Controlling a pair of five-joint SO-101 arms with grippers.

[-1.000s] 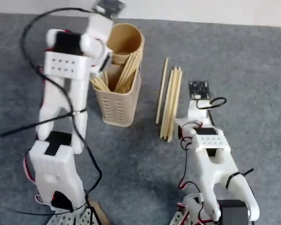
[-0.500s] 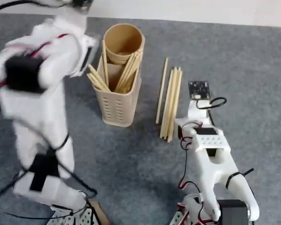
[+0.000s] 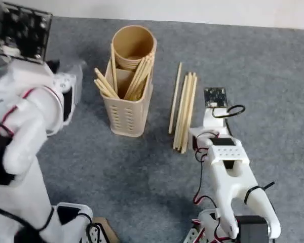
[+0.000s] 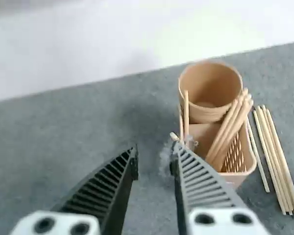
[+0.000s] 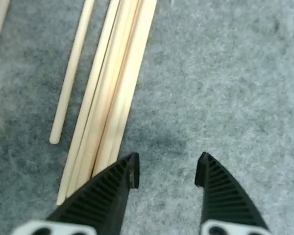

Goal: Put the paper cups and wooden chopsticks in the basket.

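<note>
A beige slotted basket (image 3: 126, 114) stands on the grey carpet with a brown paper cup (image 3: 134, 46) and several wooden chopsticks (image 3: 139, 76) in it. The basket (image 4: 235, 156), cup (image 4: 210, 90) and chopsticks (image 4: 230, 127) also appear in the left wrist view. More chopsticks (image 3: 184, 111) lie loose on the carpet to the basket's right. My left gripper (image 4: 154, 161) is open and empty, raised to the left of the basket. My right gripper (image 5: 166, 171) is open, low over the carpet by the near ends of the loose chopsticks (image 5: 112, 98).
The left arm (image 3: 25, 111) rises tall at the left of the high view. The right arm (image 3: 228, 167) lies low at the front right. A pale wall edge (image 3: 192, 10) runs along the back of the carpet.
The left arm has swung away from the basket to the left and lifted, its gripper now empty. The right arm has not moved.
</note>
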